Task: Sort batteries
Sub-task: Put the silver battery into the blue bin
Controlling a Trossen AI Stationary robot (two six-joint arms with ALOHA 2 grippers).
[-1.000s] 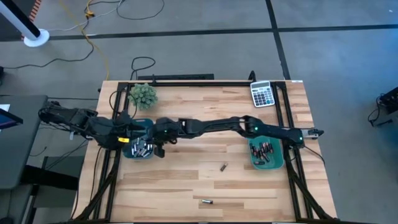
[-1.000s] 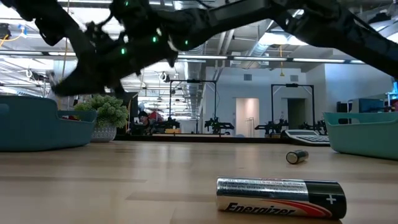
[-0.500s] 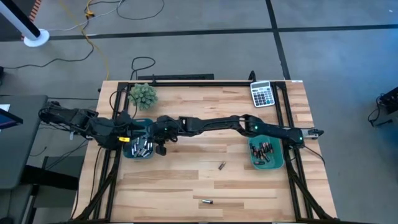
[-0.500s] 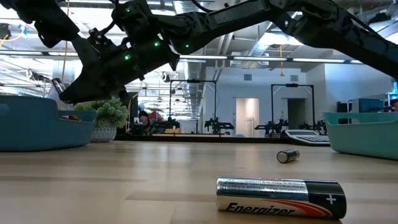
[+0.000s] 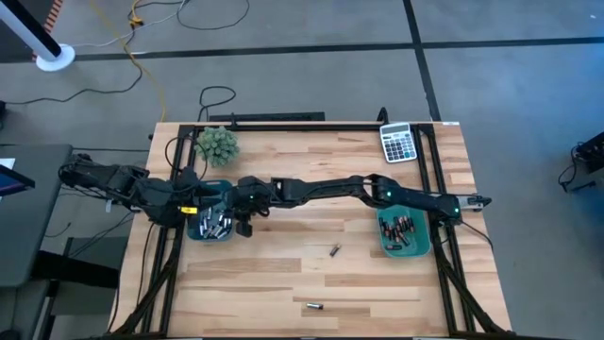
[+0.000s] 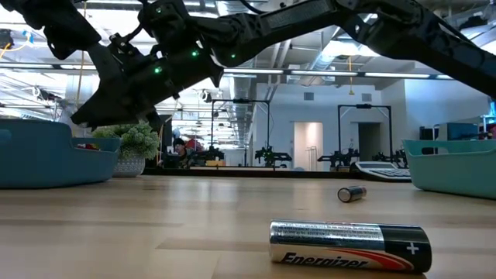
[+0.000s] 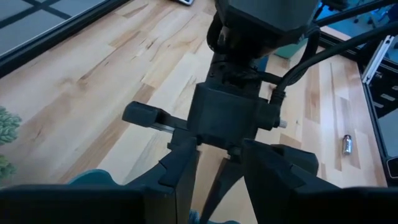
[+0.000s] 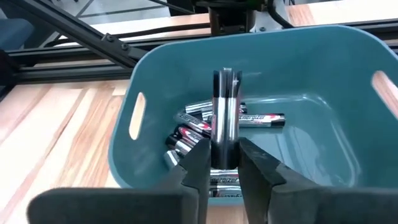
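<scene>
Standing upright between the right gripper's fingers, a battery hangs over the left teal bin — the fingers now opening. Left gripper waits beside that bin, fingers slightly apart, holding nothing.

One battery, black and silver, stands upright between the right gripper's fingers above the left teal bin, where several batteries lie jumbled. More batteries fill the right bin. Two loose cells lie on the tabletop: one mid-table, one near the front edge
</scene>
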